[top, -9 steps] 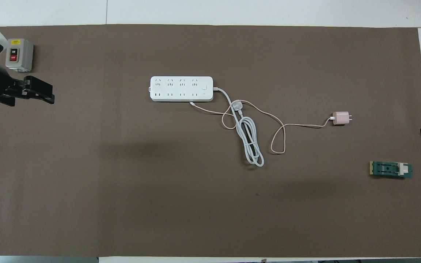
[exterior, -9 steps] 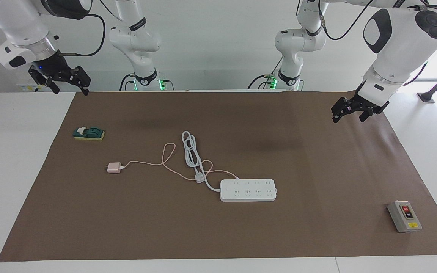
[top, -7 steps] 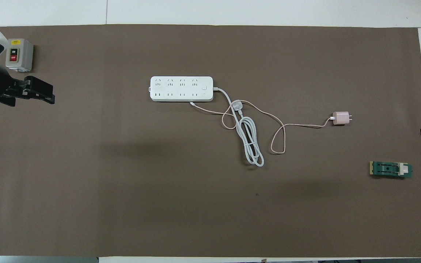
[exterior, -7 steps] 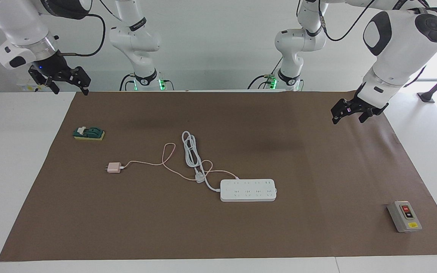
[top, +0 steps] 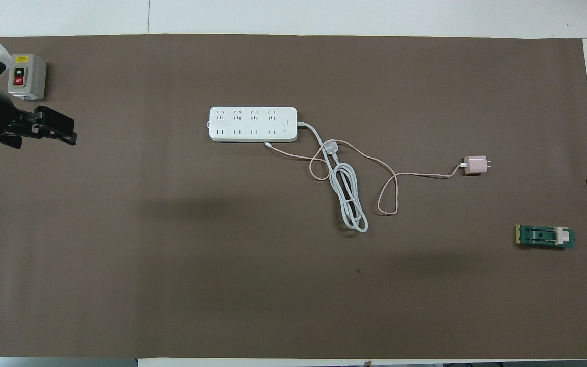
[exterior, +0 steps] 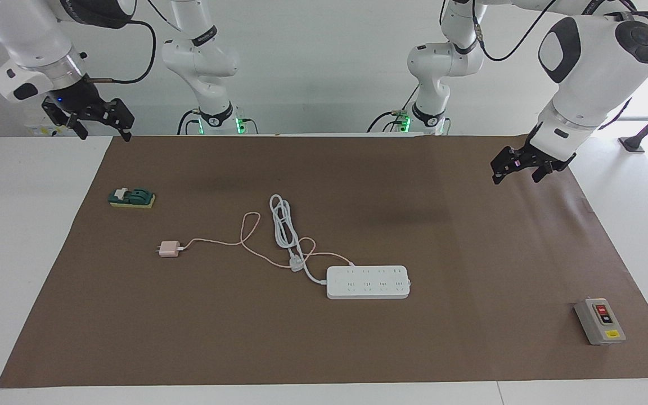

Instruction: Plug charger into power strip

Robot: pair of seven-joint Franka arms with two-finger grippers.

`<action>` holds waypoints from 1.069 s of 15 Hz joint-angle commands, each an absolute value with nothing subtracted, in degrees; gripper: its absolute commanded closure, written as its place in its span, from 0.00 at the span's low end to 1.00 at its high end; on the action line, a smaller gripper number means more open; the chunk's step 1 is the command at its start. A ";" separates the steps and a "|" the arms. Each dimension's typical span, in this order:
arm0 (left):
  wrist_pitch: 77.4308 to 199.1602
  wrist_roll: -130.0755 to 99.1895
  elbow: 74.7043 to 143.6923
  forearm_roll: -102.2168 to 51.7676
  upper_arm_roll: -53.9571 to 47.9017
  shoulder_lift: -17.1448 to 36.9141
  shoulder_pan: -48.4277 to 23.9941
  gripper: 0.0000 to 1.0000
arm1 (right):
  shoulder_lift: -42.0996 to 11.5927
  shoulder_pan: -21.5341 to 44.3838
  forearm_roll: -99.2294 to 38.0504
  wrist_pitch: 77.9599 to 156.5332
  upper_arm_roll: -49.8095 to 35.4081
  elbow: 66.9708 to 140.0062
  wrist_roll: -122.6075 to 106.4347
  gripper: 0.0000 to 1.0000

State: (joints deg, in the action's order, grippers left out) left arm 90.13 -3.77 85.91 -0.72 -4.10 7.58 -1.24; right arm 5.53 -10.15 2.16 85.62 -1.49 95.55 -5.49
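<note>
Charger: unplugged, on the mat toward my right arm's end.
Power strip: mid-mat, sockets apparently all free.
My left gripper: raised, released.
My right gripper: raised, released.

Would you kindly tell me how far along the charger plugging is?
Nothing is done yet: the charger lies on the mat apart from the power strip, its sockets free. Nothing is in hand; the left hand and right hand hang open and empty. Grasping, carrying and plugging in all remain.
</note>
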 commanded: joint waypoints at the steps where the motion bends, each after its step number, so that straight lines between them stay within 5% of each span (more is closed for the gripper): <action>1: 89.47 -3.08 86.40 -0.09 -3.87 7.56 -1.76 0.00 | 6.15 -11.25 2.46 85.78 -2.11 95.71 -6.77 0.00; 9: 89.04 -4.05 84.56 -0.70 -3.60 9.22 -0.79 0.00 | 7.73 -11.25 2.46 85.43 -2.11 97.38 -7.12 0.00; 16: 87.72 1.14 84.72 -22.80 -3.60 14.14 -0.35 0.00 | 8.53 -14.14 0.53 86.04 -1.93 100.89 -7.21 0.00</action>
